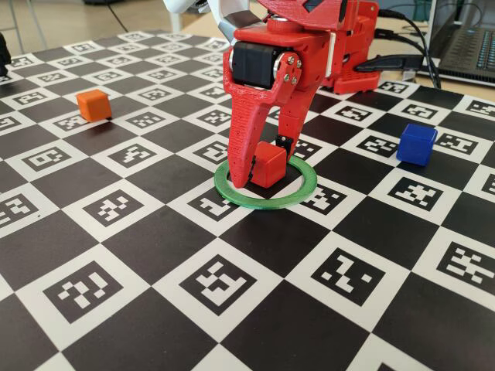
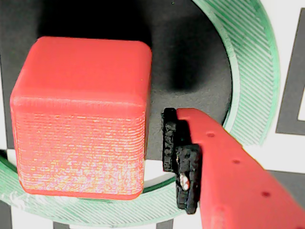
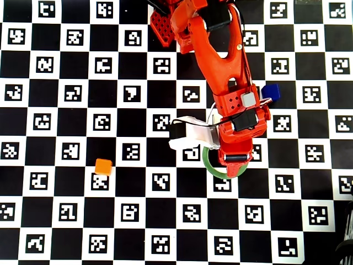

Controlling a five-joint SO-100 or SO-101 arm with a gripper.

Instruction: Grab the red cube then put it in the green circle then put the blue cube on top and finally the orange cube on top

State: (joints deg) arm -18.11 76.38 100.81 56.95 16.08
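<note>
Red cube set inside the green circle, tool lowered around it.

The tool [image 1: 261,171] is seen pointing down over the green circle [image 1: 302,195], its jaws parted; in the wrist view a narrow gap is visible between the red cube [image 2: 81,119] and the black pad of the one finger [image 2: 181,167] in frame, so the cube is not clamped on that side. The red cube [image 1: 269,163] is resting within the ring on a black square of the checkered marker counter [image 1: 155,255]. The blue cube [image 1: 416,144] is placed well apart to the right in the fixed view, the orange cube [image 1: 93,105] well apart to the left.
</note>
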